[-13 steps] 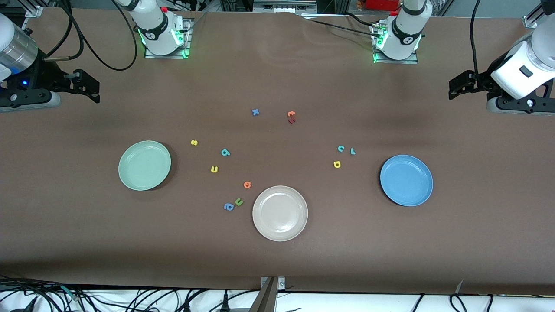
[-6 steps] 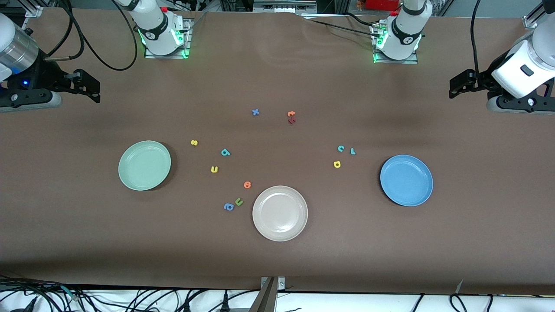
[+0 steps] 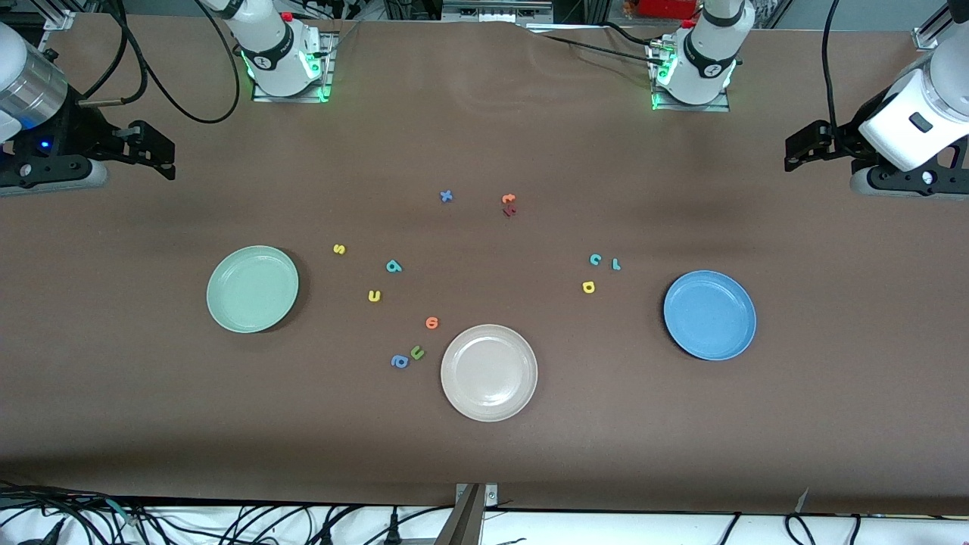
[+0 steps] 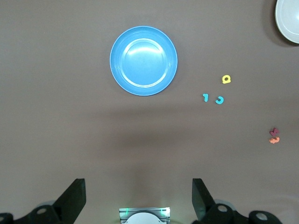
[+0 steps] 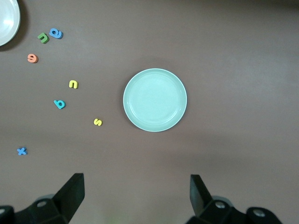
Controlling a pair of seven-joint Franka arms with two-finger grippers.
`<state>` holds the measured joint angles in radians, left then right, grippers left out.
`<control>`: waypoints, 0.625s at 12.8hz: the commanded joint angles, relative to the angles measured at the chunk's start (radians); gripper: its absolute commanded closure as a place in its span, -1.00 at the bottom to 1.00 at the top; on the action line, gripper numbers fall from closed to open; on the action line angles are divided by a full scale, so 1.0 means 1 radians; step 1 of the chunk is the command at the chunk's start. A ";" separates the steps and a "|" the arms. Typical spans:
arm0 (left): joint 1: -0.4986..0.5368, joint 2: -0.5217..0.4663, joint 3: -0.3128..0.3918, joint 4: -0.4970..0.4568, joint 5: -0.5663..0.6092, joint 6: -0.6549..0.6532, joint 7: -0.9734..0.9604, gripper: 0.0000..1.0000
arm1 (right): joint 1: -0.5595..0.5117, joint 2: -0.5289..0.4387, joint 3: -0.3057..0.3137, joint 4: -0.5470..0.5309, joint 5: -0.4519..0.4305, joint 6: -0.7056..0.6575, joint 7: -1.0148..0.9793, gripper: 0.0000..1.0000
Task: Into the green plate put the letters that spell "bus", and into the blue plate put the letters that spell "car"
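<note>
Nothing on the table has shifted since the earlier frames; both arms wait high at the table's ends. Left gripper [image 3: 793,151] hangs over bare table at the left arm's end, fingers spread wide and holding nothing. Right gripper [image 3: 163,154] hangs over bare table at the right arm's end, likewise wide open and empty.

Three plates lie on the brown table [image 3: 484,454]: the green plate [image 3: 252,288], pale mint and round, toward the right arm's end; the blue plate [image 3: 709,315] toward the left arm's end; and a beige-white plate [image 3: 489,372] between them, nearer the front camera. All three hold nothing.

Twelve small foam letters lie flat. Beside the green plate are the yellow s [image 3: 339,249], the teal b [image 3: 393,266] and the yellow u [image 3: 374,296], each apart from the others. Beside the blue plate sit the teal c [image 3: 595,260] and teal r [image 3: 615,264] close together, with the yellow a [image 3: 588,287] just nearer the camera.

Six others: an orange round letter [image 3: 431,323], an olive-green u [image 3: 417,352] touching or just beside a blue a [image 3: 399,362], a blue x [image 3: 446,196], and an orange letter [image 3: 509,198] against a dark red letter [image 3: 509,211]. None blocks the way to either plate
</note>
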<state>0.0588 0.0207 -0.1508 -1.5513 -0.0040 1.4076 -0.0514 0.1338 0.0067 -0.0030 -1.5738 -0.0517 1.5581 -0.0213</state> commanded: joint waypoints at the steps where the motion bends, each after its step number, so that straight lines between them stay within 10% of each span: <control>1: 0.004 -0.004 -0.010 0.017 0.019 -0.025 0.022 -1.00 | 0.000 0.004 0.001 0.015 0.013 -0.012 -0.009 -1.00; 8: 0.007 -0.002 -0.019 0.019 0.018 -0.032 0.019 -1.00 | 0.000 0.004 0.000 0.015 0.013 -0.012 -0.009 -1.00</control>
<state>0.0589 0.0207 -0.1629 -1.5512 -0.0040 1.3971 -0.0514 0.1338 0.0067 -0.0025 -1.5738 -0.0517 1.5580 -0.0213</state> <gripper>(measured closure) 0.000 0.000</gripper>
